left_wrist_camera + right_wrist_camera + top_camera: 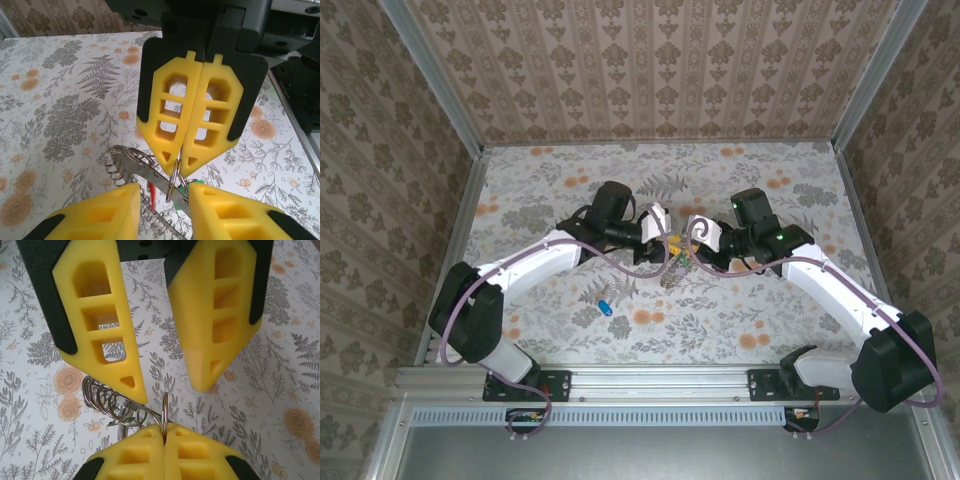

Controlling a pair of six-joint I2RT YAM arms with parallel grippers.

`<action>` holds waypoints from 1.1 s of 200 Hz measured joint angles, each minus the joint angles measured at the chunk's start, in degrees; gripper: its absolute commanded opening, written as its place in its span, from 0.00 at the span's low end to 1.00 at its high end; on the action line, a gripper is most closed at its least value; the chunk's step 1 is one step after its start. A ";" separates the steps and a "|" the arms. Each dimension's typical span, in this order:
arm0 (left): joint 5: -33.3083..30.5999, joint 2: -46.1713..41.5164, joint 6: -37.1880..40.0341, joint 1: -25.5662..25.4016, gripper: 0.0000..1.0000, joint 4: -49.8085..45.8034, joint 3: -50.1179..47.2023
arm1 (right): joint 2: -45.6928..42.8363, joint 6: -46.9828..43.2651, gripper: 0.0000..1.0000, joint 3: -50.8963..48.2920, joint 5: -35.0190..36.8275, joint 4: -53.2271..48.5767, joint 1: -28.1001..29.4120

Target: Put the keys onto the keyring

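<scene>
- Our right tool [164, 429] is pinched fully shut on the keyring [164, 407], which stands edge-on out of its tips.
- Our left tool [169, 385] faces it tip to tip with its pads a middling gap apart. Bare worktop [770, 320] shows between them, and we see nothing gripped.
- Just under the right tool's tips a coil of wire loops [114, 165] and a key blade [145, 172] sit against the ring. We cannot tell whether they are threaded on it.
- In the gap of the left tool there is a red sliver [150, 192] and, by its right pad, a green sliver [199, 182]. We judge both to be key heads.
- A blue key [604, 306] lies alone on the worktop, well behind the left tool, towards that arm's base.
- We expect the ring to be light, stiff and slick, and likely to swivel in the soft pads. It is best held across its flat, away from the split.
- The keys look tiny and light and should skid easily. We would take one by the blade or the edge of its head, leaving the hole free.
</scene>
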 measured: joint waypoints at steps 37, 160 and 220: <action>1.51 0.74 0.85 0.00 0.27 -1.25 0.81 | -0.02 -0.44 0.00 -0.46 -1.14 1.55 0.00; 5.14 2.29 1.16 0.87 0.00 -3.76 2.82 | -0.92 0.92 0.13 -3.67 -2.75 7.34 -0.87; 9.51 2.56 -8.61 1.62 0.00 11.63 -2.60 | -1.31 10.01 0.15 -12.04 -6.88 21.27 -3.21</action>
